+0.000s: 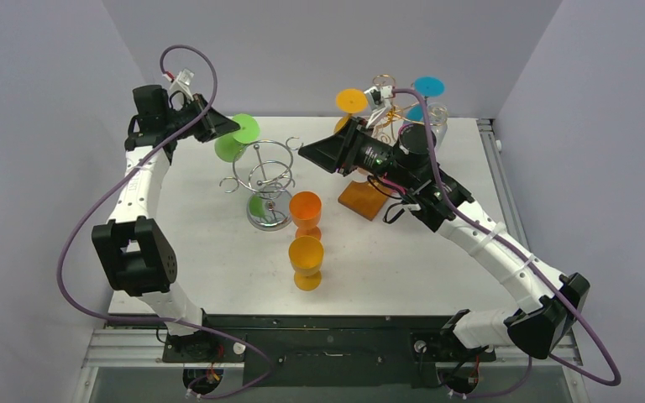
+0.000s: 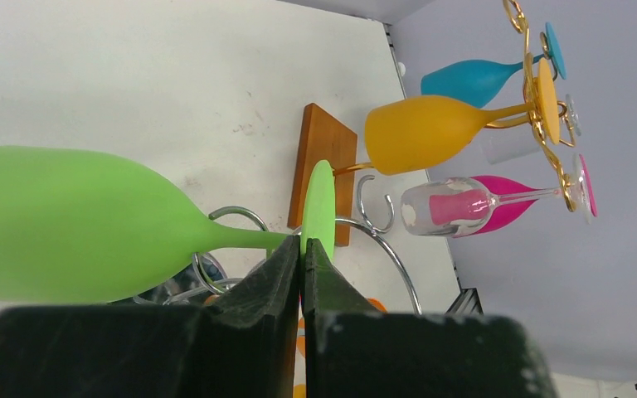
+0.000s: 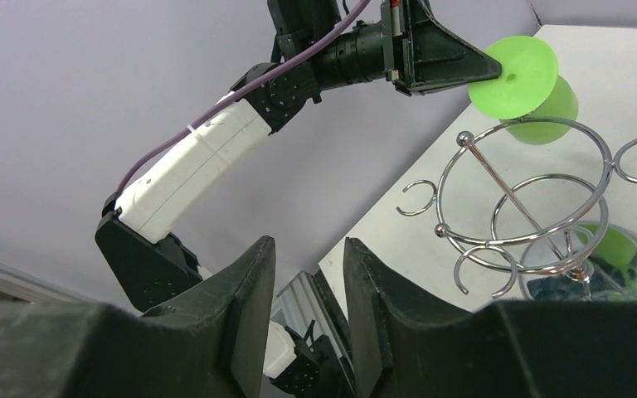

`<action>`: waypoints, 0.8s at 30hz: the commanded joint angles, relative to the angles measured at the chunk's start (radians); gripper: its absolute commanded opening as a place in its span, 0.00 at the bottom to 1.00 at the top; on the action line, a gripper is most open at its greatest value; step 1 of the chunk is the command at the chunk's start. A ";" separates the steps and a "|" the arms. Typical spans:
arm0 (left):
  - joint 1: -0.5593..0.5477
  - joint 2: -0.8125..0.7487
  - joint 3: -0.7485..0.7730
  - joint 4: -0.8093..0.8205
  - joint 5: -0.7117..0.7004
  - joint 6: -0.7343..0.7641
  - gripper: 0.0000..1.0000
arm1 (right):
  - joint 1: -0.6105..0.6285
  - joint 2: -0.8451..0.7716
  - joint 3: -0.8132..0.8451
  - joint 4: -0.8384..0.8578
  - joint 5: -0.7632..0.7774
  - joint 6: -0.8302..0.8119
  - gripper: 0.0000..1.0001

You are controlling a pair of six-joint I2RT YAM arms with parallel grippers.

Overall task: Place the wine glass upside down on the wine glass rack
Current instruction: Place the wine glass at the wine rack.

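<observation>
The left gripper (image 2: 301,249) is clamped tight on the foot of the green wine glass (image 2: 75,224), held in the air near the table's (image 1: 437,252) far left corner. The glass hangs just beside the chrome rack (image 1: 266,176); whether they touch is unclear. The right gripper (image 3: 308,249), its jaws slightly apart around nothing, points at the rack from mid-table.

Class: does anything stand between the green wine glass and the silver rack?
Nothing visible. The green wine glass, pinched by its foot in the left claw, hangs beside the hooks of the silver rack; the right claw, open, is on the rack's other side.
</observation>
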 commanded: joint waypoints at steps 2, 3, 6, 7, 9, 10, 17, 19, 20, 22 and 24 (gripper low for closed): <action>-0.021 -0.030 -0.012 0.003 0.028 0.028 0.00 | -0.009 -0.029 -0.015 0.069 -0.020 0.010 0.32; -0.023 -0.030 -0.016 0.002 0.026 0.033 0.00 | -0.011 -0.029 -0.017 0.069 -0.019 0.010 0.32; -0.033 -0.027 -0.025 -0.006 0.024 0.043 0.00 | -0.011 -0.029 -0.022 0.075 -0.018 0.015 0.31; -0.035 -0.025 -0.024 -0.012 0.025 0.048 0.00 | -0.012 -0.030 -0.024 0.078 -0.019 0.016 0.31; -0.036 -0.024 -0.022 -0.022 0.024 0.055 0.00 | -0.013 -0.029 -0.028 0.079 -0.018 0.016 0.31; -0.036 -0.025 -0.021 -0.030 0.022 0.063 0.02 | -0.013 -0.030 -0.030 0.080 -0.018 0.018 0.31; -0.030 -0.083 -0.039 -0.108 -0.051 0.157 0.59 | -0.015 -0.029 -0.036 0.084 -0.018 0.021 0.31; -0.030 -0.103 -0.045 -0.136 -0.089 0.194 0.65 | -0.016 -0.031 -0.036 0.084 -0.017 0.023 0.31; -0.030 -0.108 -0.046 -0.152 -0.102 0.211 0.68 | -0.016 -0.031 -0.036 0.084 -0.017 0.023 0.31; -0.032 -0.119 -0.043 -0.180 -0.129 0.243 0.72 | -0.016 -0.032 -0.037 0.083 -0.015 0.023 0.31; -0.033 -0.128 -0.042 -0.196 -0.140 0.261 0.73 | -0.016 -0.034 -0.038 0.077 -0.005 0.018 0.30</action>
